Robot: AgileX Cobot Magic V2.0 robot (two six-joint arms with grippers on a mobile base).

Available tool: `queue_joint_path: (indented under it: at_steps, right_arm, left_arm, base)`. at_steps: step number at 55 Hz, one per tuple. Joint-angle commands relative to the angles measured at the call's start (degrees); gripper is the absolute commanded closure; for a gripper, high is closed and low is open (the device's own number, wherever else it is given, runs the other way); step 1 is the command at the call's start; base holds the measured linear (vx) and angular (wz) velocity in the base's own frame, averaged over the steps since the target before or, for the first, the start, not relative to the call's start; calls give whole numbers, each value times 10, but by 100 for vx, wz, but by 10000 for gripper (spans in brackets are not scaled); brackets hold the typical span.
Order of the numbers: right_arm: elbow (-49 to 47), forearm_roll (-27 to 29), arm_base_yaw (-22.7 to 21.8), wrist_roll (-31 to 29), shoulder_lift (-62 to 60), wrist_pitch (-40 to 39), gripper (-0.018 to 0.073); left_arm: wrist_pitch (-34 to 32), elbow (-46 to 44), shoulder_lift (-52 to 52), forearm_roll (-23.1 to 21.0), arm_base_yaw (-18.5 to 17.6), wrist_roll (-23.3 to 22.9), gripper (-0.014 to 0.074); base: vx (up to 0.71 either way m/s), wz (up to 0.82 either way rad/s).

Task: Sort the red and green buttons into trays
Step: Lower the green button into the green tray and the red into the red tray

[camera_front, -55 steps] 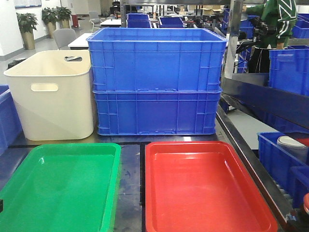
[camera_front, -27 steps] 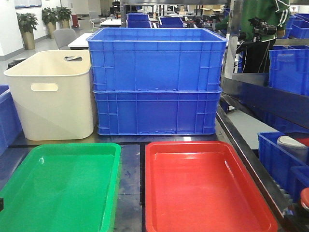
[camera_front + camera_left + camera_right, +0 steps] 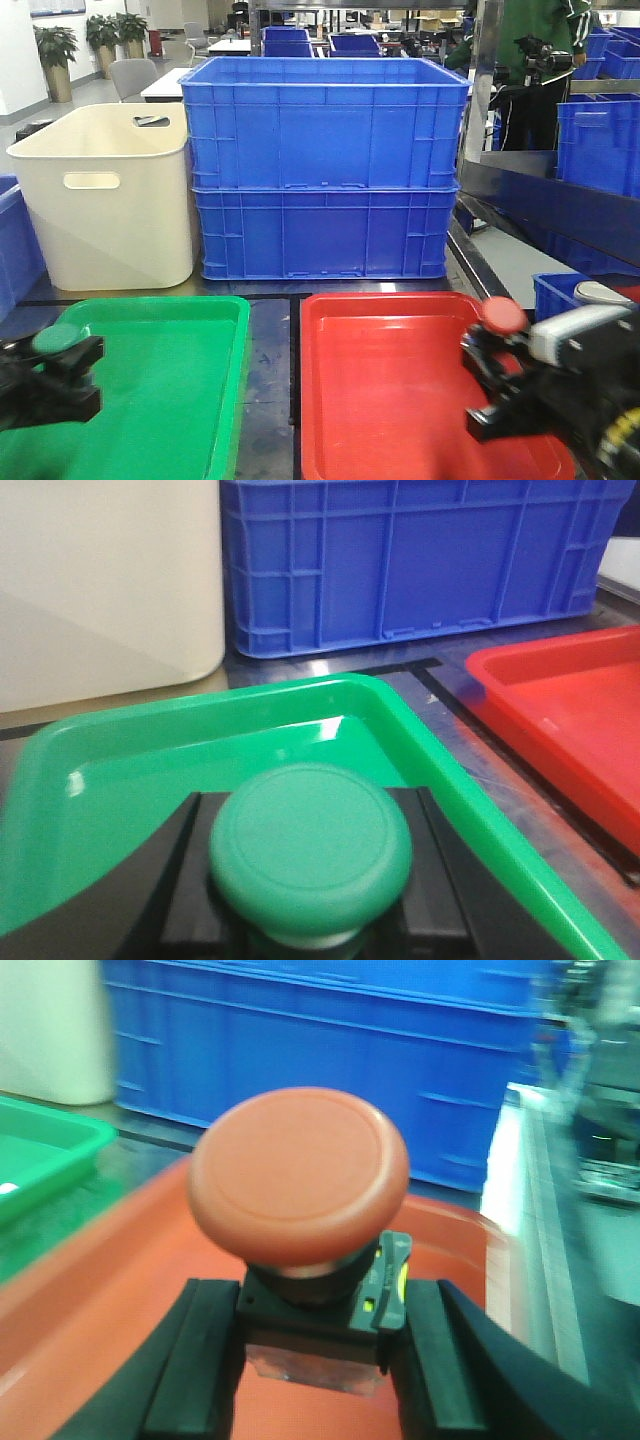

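The green button (image 3: 310, 845), a round mushroom cap on a dark body, sits between the black fingers of my left gripper (image 3: 310, 872), which is shut on it. It hangs over the near left part of the green tray (image 3: 170, 400). In the front view this button (image 3: 55, 338) shows at the left edge. My right gripper (image 3: 315, 1355) is shut on the blocky body of the red button (image 3: 298, 1175). It holds the button (image 3: 502, 315) upright above the right side of the red tray (image 3: 390, 390).
Behind the trays stand a cream tub (image 3: 110, 195) and two stacked deep blue bins (image 3: 325, 165). More blue bins (image 3: 575, 310) fill a shelf rack on the right. A person in green (image 3: 540, 40) stands far back right.
Both arms have moved into the front view from the sides, each with its button; a second ago only a red cap peeked in at the bottom right corner.
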Motion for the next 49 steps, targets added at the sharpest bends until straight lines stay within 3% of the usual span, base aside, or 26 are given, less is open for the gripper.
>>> queue_joint_path:
  at_steps: [1, 9, 17, 37, 49]
  right_arm:
    - [-71, -25, -2, 39, 61, -66, 562]
    - [-126, -50, -2, 51, 139, -80, 546]
    - [-139, -57, -2, 51, 160, -79, 453]
    - [-139, -63, -2, 55, 160, -66, 17]
    - [-139, -63, -2, 79, 156, -66, -32]
  left_arm:
    - [-71, -55, 54, 7, -2, -1, 593]
    - [-107, -90, 131, 51, -2, 0, 569]
    - [-117, -94, 164, 58, -2, -3, 479]
    - [-119, -94, 167, 62, -2, -40, 118]
    - [-110, -94, 155, 62, -2, -40, 90]
  base:
    - [0, 0]
    - [0, 0]
    - [0, 0]
    - [0, 0]
    - [0, 0]
